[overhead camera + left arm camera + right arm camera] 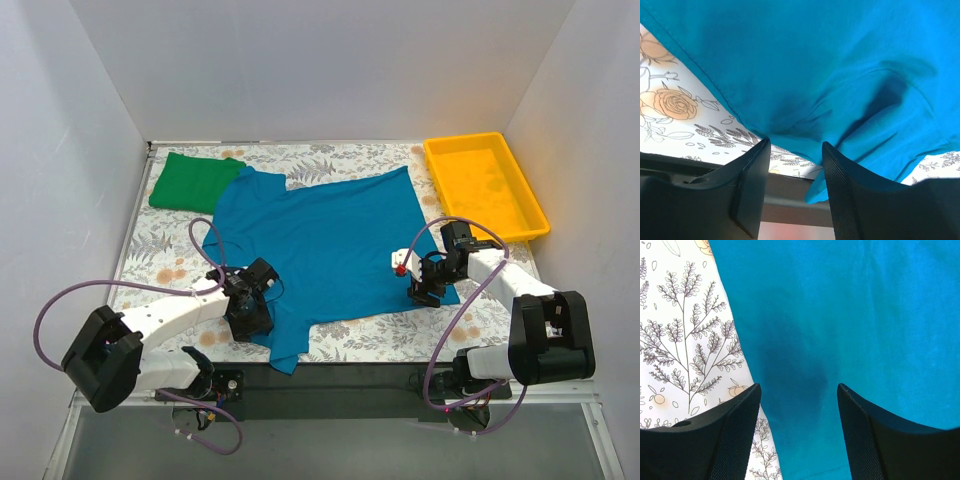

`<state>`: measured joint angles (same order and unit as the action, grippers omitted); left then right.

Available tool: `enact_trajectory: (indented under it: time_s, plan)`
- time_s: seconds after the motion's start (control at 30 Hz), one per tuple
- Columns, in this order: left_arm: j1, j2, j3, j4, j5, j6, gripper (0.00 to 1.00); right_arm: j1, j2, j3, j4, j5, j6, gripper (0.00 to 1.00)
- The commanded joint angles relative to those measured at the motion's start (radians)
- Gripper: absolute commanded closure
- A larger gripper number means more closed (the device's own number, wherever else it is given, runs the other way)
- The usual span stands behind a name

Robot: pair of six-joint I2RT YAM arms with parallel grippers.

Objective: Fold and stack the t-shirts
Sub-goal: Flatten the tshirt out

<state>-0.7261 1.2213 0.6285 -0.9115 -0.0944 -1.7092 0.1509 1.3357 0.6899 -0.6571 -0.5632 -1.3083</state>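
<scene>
The teal-blue t-shirt (320,245) lies spread flat across the middle of the floral table, and one corner hangs over the front edge. The green t-shirt (195,181) lies folded at the back left, touching the teal one. My left gripper (250,305) is open at the teal shirt's near-left edge. In the left wrist view its tips (795,145) sit at a rumpled fold of the teal cloth (815,65). My right gripper (425,285) is open over the shirt's near-right corner. In the right wrist view it (799,387) hovers above flat teal cloth (850,315), straddling the side edge.
A yellow plastic tray (432,158) stands at the back right, apart from the shirt. White walls close the table on three sides. The floral cloth (160,250) shows bare at the left, and a dark front rail (340,375) runs along the near edge.
</scene>
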Motion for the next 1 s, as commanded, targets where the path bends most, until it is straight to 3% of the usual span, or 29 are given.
enact_trajectory:
  time_s: [0.0,0.2,0.47,0.83,0.97]
  plan:
    - [-0.036,0.007,0.007,-0.012,-0.041,-0.055,0.56,-0.002,-0.02,-0.004,-0.021,-0.01,-0.006,0.32]
    - [-0.078,0.056,0.008,-0.027,-0.067,-0.089,0.57,-0.002,-0.018,-0.015,-0.018,-0.023,-0.006,0.32]
    - [-0.107,0.11,-0.003,-0.017,-0.074,-0.105,0.65,-0.001,-0.03,-0.032,-0.013,-0.024,-0.011,0.33]
    - [-0.131,0.083,-0.016,0.019,-0.008,-0.105,0.98,-0.002,-0.067,-0.073,-0.012,0.031,-0.112,0.38]
    - [-0.139,0.049,-0.012,0.005,0.013,-0.107,1.0,-0.004,-0.102,-0.085,-0.012,0.023,-0.164,0.36]
